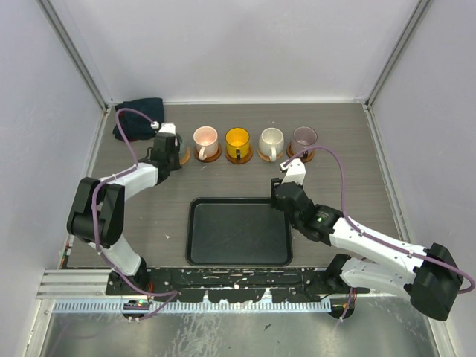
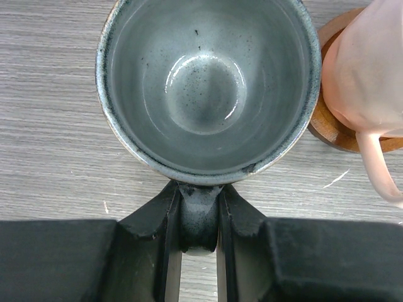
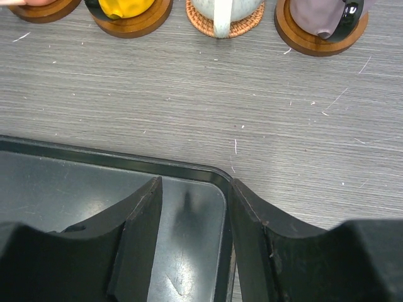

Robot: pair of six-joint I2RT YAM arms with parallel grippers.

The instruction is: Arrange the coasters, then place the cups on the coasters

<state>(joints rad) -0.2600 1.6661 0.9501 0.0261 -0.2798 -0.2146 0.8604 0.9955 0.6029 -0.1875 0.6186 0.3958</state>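
Note:
Pinched between the fingers of my left gripper [image 2: 200, 217] is the handle of the grey cup [image 2: 204, 82], which stands upright at the left end of the row [image 1: 183, 147]. A sliver of coaster [image 1: 184, 159] shows under it. To its right the pink cup [image 2: 371, 69] sits on a coaster [image 2: 327, 123]. The yellow cup [image 1: 238, 140], cream cup [image 1: 271, 139] and mauve cup [image 1: 305, 137] each stand on a coaster further right. My right gripper [image 3: 195, 189] hangs open and empty over the far right corner of the black tray [image 3: 126, 160].
The black tray [image 1: 197, 256] lies in the middle near the arms' bases. A dark blue cloth [image 1: 137, 119] is bunched in the far left corner. Enclosure walls stand close on the left, right and far sides.

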